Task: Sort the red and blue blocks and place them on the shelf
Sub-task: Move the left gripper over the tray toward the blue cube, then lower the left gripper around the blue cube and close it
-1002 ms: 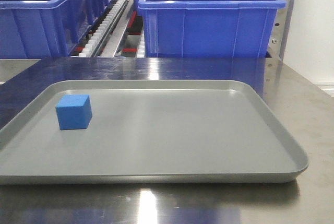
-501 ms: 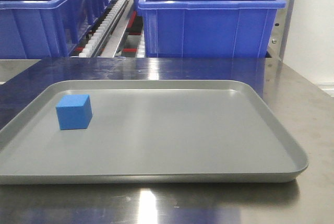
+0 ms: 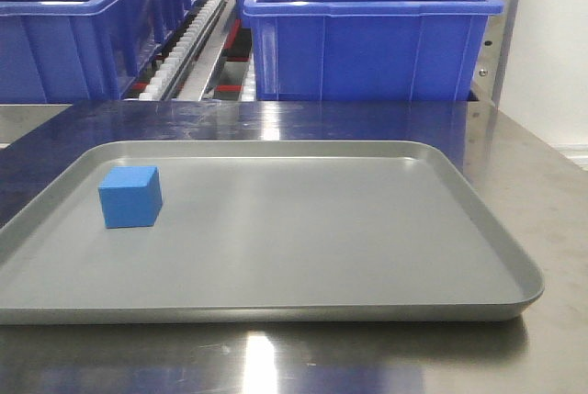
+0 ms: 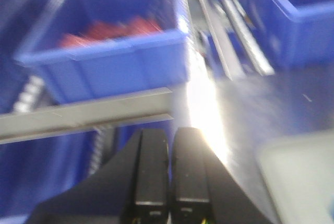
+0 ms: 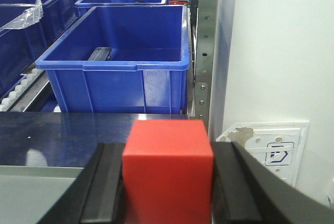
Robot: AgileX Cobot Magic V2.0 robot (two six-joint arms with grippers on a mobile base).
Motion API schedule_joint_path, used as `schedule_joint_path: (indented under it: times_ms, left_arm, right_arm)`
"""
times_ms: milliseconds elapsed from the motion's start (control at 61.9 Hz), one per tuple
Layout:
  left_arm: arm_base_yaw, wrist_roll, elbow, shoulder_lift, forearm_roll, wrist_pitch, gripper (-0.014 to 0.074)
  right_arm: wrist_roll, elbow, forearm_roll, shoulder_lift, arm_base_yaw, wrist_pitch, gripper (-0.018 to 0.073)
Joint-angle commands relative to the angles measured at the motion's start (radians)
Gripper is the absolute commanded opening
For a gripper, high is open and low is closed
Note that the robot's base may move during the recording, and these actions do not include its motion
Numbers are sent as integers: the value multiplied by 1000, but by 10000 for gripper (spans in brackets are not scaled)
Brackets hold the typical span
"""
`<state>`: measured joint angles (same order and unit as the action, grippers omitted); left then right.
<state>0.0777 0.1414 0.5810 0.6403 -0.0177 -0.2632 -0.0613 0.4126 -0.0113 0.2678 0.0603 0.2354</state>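
Inside rt pincer (image 5: 169,185), red block (image 5: 168,153), clamped; lt pincer (image 4: 171,143) pressed together; blue block (image 3: 130,197) on tray (image 3: 386,149).

The front camera sits high, well above the steel tabletop (image 3: 542,201). It looks down over the grey tray (image 3: 276,148) close before it, toward the blue bins (image 3: 367,45) on the shelf (image 3: 501,8) behind. The left wrist camera looks forward over the closed left gripper (image 4: 170,135); its blurred picture shows the bins from nearer, with a tray corner at lower right. The right wrist camera looks past the right gripper (image 5: 168,182), clamped on the red block (image 5: 168,151), toward the right-hand bin. All three views share the tray, tabletop and bins.
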Motion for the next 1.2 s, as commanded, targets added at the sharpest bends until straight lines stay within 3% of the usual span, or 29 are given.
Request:
schedule_joint_path:
  times_ms: [0,291,404,517,614,743,759,792,905,1034,1180]
  left_arm:
    - [66,0,70,64,-9,25,122]
    - [353,-8,208,321,-11,-162,122]
    - [422,-18,255,428,-7,-212,123]
    - [460,-193,320,524,9,-241,123]
    - [492,-391,379,612,84,-287,123]
    - [519,-761,470,726,245,-456,124]
    - [523,-840,488,748,276,-500,126]
    - [523,-889,505,770,302,-548,127]
    - [523,-1015,554,834,366,-609,128]
    - [536,-1030,605,864,341,-627,170]
    - [585,-1061,645,867,309,-632,351]
  right_arm:
    - [9,28,11,10,-9,-95,56]
    - [9,28,11,10,-9,-95,56]
    - [9,28,11,10,-9,-95,56]
    - [9,28,11,10,-9,-95,56]
    - [9,28,11,10,-9,-95,56]
    - [9,28,11,10,-9,-95,56]
    - [9,28,11,10,-9,-95,56]
    - [9,28,11,10,-9,-95,56]
    - [9,28,11,10,-9,-95,56]
    - [9,28,11,10,-9,-95,56]
    - [9,28,11,10,-9,-94,56]
